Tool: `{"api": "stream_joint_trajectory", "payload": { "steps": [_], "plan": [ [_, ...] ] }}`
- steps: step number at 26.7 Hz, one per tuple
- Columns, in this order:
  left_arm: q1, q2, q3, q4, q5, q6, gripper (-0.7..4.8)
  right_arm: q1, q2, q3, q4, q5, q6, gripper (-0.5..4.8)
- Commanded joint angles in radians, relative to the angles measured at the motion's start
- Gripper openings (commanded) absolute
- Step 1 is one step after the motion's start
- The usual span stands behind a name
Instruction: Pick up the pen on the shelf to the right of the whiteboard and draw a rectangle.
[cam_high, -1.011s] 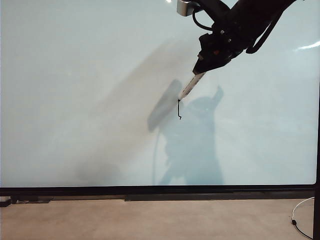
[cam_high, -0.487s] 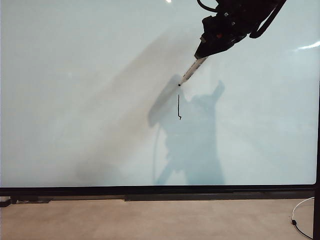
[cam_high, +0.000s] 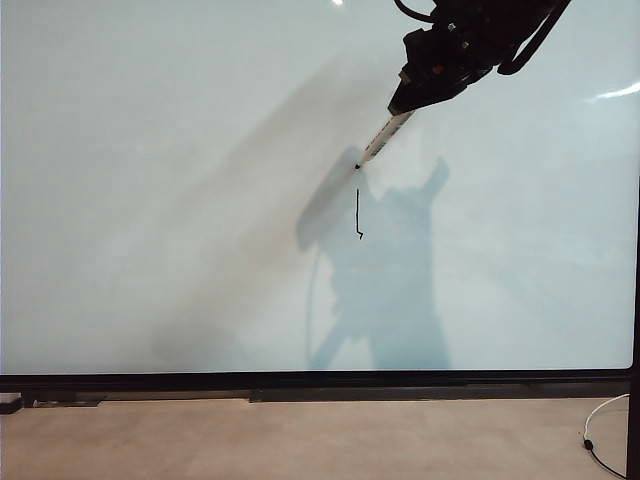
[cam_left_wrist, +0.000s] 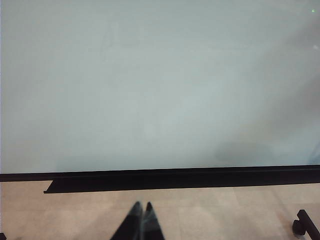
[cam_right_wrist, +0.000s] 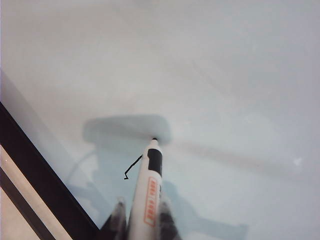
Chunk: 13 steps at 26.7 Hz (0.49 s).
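Observation:
The whiteboard (cam_high: 180, 180) fills the exterior view. My right gripper (cam_high: 418, 96) hangs before its upper right part, shut on the white pen (cam_high: 384, 138). The pen slants down-left, its black tip just above a short vertical black stroke (cam_high: 357, 212) with a small hook at its lower end. No rectangle is in view, and the shelf is out of view. In the right wrist view the pen (cam_right_wrist: 149, 192) runs out from between the right gripper (cam_right_wrist: 141, 201) fingers, with the stroke (cam_right_wrist: 132, 167) beside the barrel. My left gripper (cam_left_wrist: 142, 206) is shut and empty, low in front of the whiteboard (cam_left_wrist: 160, 85).
A black frame (cam_high: 300, 381) runs along the board's lower edge, with a dark ledge (cam_high: 400, 395) under it and a beige surface (cam_high: 300, 440) below. A thin cable (cam_high: 598, 440) loops at the lower right. A black caster (cam_left_wrist: 304, 226) stands near the left gripper's side.
The right gripper has risen with the pen, and the black stroke has grown longer upward. Over the last half second it has hardly moved. The left gripper's motion cannot be told.

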Motion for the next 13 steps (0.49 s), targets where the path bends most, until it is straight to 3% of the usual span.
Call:
{"api": "stream_joint_trajectory", "payload": {
  "steps": [1, 13],
  "plan": [
    [0.000, 0.000, 0.002, 0.010, 0.000, 0.001, -0.04, 0.001, -0.004, 0.006, 0.031, 0.008, -0.002, -0.05],
    [0.000, 0.000, 0.002, 0.009, 0.000, 0.001, -0.04, 0.001, -0.004, 0.006, 0.049, 0.013, 0.032, -0.05]
  ]
}}
